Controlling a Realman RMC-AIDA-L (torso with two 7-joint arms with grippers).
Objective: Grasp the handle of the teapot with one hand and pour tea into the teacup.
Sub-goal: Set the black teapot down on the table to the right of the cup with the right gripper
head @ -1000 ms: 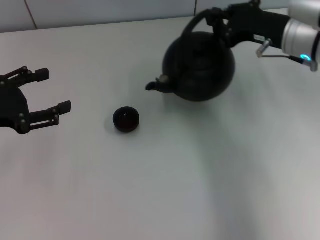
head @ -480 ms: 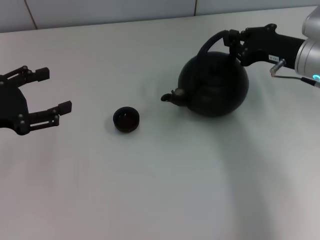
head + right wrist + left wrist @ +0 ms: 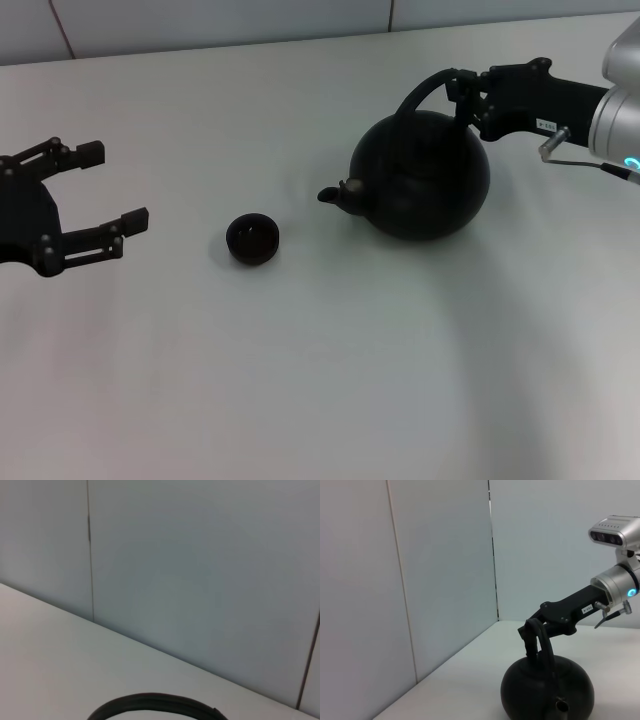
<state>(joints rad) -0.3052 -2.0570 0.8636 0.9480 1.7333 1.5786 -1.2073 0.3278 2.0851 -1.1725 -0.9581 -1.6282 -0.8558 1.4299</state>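
The matte-black teapot [image 3: 420, 180] sits right of centre on the white table, its stubby spout [image 3: 333, 196] pointing left toward the teacup. Its arched handle [image 3: 425, 91] rises over the top, and my right gripper [image 3: 466, 97] is shut on it from the right. The left wrist view shows the same grip on the handle [image 3: 539, 640] above the teapot [image 3: 547, 687]. The tiny black teacup [image 3: 252, 239] stands alone on the table, left of the spout and apart from it. My left gripper [image 3: 97, 201] hovers open at the far left, holding nothing. The right wrist view shows only a curve of the handle [image 3: 155, 703].
The white table [image 3: 320, 380] is bounded at the back by pale wall panels [image 3: 220, 20]. My right arm [image 3: 590, 105] reaches in from the right edge.
The teapot came down and to the right from a raised, tilted pose, then shifted slightly left. My right gripper stayed shut on the handle. The left gripper barely moved.
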